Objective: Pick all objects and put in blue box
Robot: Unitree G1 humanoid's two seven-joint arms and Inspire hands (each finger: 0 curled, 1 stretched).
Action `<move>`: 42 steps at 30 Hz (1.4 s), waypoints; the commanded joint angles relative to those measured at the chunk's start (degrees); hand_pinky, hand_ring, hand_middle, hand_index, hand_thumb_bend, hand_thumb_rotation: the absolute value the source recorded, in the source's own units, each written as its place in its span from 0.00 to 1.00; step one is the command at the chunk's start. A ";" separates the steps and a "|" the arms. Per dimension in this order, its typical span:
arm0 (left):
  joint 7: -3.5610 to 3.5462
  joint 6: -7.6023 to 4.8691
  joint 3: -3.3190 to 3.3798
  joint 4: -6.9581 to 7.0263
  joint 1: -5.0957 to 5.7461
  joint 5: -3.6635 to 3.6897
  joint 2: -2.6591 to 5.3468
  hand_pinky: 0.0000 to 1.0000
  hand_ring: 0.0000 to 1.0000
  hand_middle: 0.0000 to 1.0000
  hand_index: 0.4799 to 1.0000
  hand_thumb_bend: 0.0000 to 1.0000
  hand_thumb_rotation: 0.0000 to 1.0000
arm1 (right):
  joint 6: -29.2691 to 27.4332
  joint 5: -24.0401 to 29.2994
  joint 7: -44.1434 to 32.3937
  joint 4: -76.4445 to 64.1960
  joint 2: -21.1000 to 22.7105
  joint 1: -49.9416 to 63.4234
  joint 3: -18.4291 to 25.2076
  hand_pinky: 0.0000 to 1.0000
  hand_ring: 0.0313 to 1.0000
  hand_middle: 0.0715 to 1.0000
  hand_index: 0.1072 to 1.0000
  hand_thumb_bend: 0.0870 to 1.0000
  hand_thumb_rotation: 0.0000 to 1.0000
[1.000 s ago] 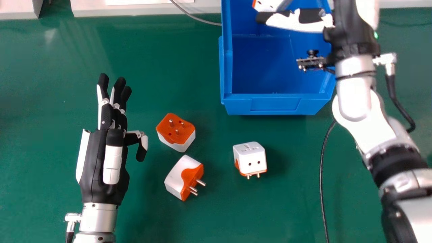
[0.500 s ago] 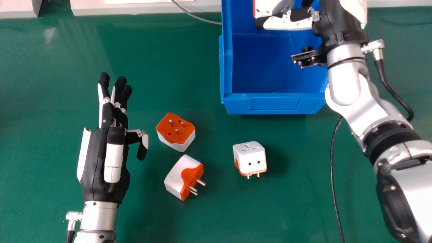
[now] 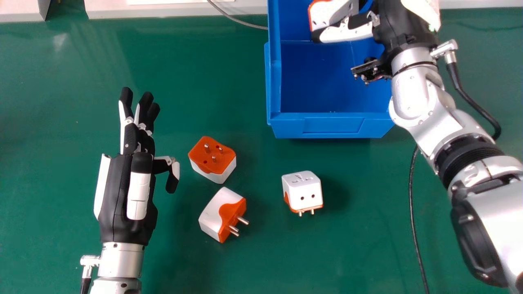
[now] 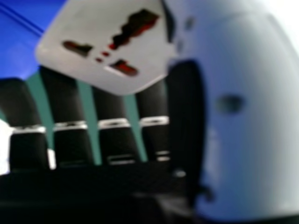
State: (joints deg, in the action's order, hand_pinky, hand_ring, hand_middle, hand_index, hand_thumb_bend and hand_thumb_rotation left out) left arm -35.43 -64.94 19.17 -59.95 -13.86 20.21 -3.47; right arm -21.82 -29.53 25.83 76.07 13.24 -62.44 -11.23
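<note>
Clock positions refer to the centre of the head view. At nine o'clock, the left robot hand (image 3: 122,200), idle, its fingers extended and nothing in its grasp. Just to its right, a travel adapter (image 3: 213,157) lies on the green bench (image 3: 81,73), orange pin face up; at seven o'clock, a second adapter (image 3: 222,214), on its side, pins toward four o'clock. Between four and five o'clock, a third adapter (image 3: 302,191), pins toward six. Between one and two o'clock, the blue box (image 3: 333,125); across its far part, the held adapter (image 3: 322,15), pinched between thumb and fingers of the right robot hand (image 3: 402,26), which is closed only to the adapter's width. The step in hand is judged to be placement. The next move calls for lowering the adapter clear of the walls, then spreading thumb and fingers; three adapters remain to be collected.
</note>
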 commanded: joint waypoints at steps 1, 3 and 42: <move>0.02 -1.30 -0.30 0.35 0.05 -0.32 -0.39 0.00 1.00 1.00 0.98 1.00 0.92 | 0.53 0.81 -1.85 -0.35 -0.02 -3.53 -0.03 0.32 0.40 0.47 0.48 0.45 0.00; -0.08 -1.33 -0.29 0.46 0.09 -0.17 -0.42 0.00 1.00 1.00 0.98 1.00 0.92 | 1.42 1.25 -3.65 -0.30 -0.28 -3.65 0.09 0.36 0.44 0.51 0.51 0.53 0.00; -1.17 -1.39 -0.11 0.60 -0.31 0.71 -0.25 0.00 1.00 1.00 0.97 1.00 0.92 | -26.64 6.59 -6.28 -26.40 9.35 20.10 5.26 0.81 0.96 1.00 1.00 0.95 0.59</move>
State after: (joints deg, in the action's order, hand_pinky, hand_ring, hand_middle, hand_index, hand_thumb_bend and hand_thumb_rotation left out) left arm -36.23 -65.51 19.29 -59.87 -13.91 20.50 -3.78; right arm -44.88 -24.47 17.08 54.11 20.99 -44.56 -7.95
